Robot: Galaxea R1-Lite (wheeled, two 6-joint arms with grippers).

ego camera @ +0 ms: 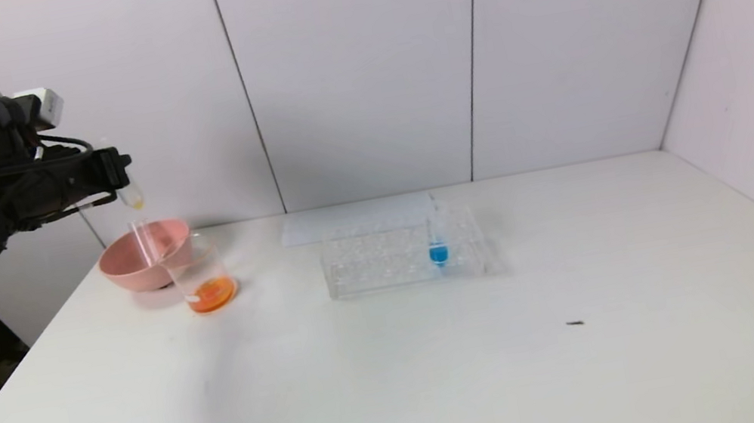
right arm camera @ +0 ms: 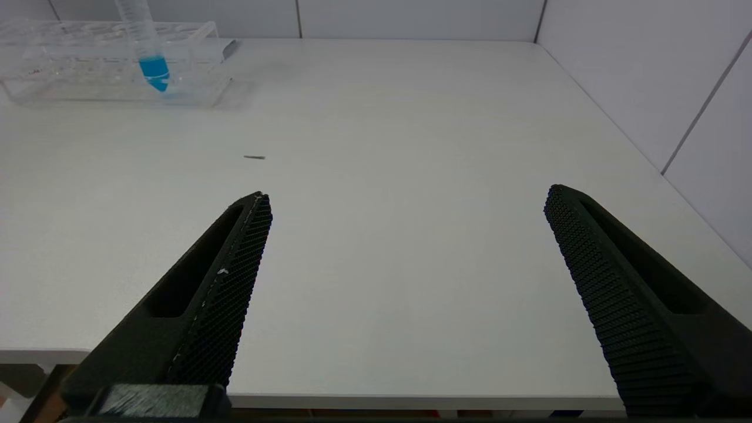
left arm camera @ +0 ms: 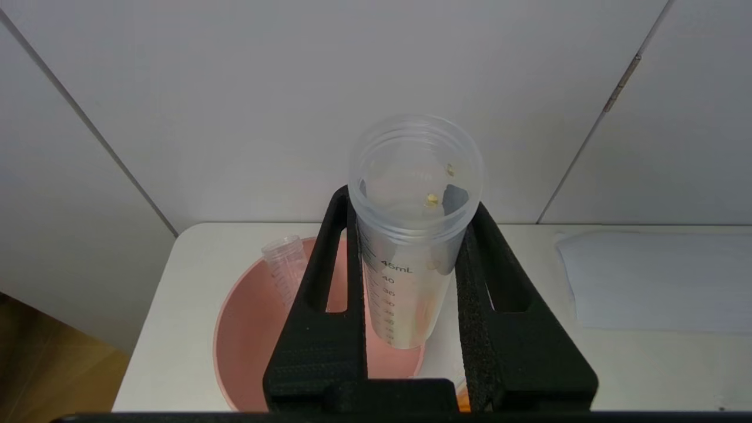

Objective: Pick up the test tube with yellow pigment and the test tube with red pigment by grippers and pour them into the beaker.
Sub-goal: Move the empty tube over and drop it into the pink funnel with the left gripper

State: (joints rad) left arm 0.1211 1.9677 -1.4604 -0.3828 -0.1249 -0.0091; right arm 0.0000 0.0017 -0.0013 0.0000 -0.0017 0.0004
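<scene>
The left pincer (ego camera: 119, 179) hangs above the desk's (ego camera: 402, 360) far-left corner, clamped on the almost drained test tube with yellow pigment (left arm camera: 411, 235), over the pink bowl (ego camera: 143, 257). The beaker (ego camera: 202, 275), holding orange liquid, stands touching the bowl, in which an empty tube (ego camera: 143, 243) leans. The right pincer (right arm camera: 405, 205) gapes wide over the desk's near-right edge.

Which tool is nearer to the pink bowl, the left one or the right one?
The left. The left tool, shut on a nearly empty test tube, hangs above the pink bowl. The right tool is open above the table's near right side.
</scene>
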